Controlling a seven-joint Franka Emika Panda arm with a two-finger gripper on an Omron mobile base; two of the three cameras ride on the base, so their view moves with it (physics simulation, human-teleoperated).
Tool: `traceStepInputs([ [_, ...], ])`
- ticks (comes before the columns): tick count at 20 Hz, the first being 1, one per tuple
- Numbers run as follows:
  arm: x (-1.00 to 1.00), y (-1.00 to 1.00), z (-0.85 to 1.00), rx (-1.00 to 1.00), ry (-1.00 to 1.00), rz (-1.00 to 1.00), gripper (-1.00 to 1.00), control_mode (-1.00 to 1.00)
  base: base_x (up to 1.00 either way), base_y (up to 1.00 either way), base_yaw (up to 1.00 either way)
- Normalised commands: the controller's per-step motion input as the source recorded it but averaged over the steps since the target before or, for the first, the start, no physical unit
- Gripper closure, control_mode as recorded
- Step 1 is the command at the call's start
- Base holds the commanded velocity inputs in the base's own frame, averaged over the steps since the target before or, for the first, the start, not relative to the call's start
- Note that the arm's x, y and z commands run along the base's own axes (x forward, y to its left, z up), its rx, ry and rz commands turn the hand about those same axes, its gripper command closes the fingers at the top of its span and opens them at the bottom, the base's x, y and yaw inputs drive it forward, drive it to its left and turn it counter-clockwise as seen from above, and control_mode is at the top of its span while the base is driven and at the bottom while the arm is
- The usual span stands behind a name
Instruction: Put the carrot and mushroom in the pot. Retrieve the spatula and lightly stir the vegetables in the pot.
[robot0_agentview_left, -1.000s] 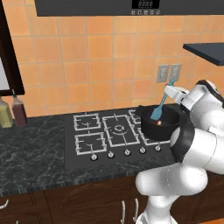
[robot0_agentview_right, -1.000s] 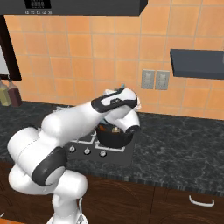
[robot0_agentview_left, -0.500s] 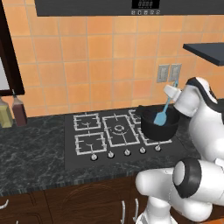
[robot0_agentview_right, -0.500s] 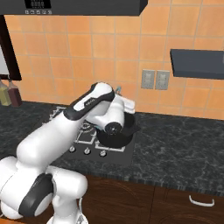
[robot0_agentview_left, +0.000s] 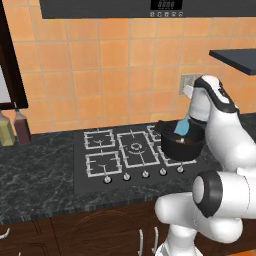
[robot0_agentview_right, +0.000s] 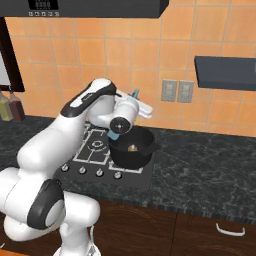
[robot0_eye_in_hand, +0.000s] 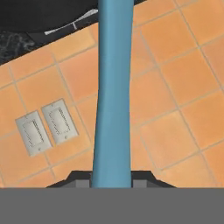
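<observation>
Light-blue spatula (robot0_eye_in_hand: 113, 96) handle is clamped in the gripper (robot0_eye_in_hand: 112, 180), its long axis running straight out from the fingertips. Its blade (robot0_agentview_left: 183, 127) dips over the left rear side of the pot (robot0_agentview_left: 182, 145), which sits on the stove's right front burner, below and just ahead of the gripper. A small brownish piece (robot0_agentview_right: 132, 147) lies inside the pot; stirring calls for sweeping the blade lower within the wall.
</observation>
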Motion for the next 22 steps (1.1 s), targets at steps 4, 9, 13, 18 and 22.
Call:
traceStepInputs([
  [4,0.53,-0.22,-0.77,0.0,0.11,-0.09,1.0,-1.0,0.0,0.0,0.0],
  [9,0.52,-0.37,-0.88,0.0,0.05,-0.03,1.0,-1.0,0.0,0.0,0.0],
  [13,-0.12,-0.17,-0.36,-0.02,-0.02,0.0,1.0,-1.0,0.0,0.0,0.0],
  [18,-0.27,-0.08,-0.18,-0.09,-0.12,0.0,1.0,-1.0,0.0,0.0,0.0],
  [22,0.32,-0.01,-0.61,-0.21,-0.01,0.0,1.0,-1.0,0.0,0.0,0.0],
])
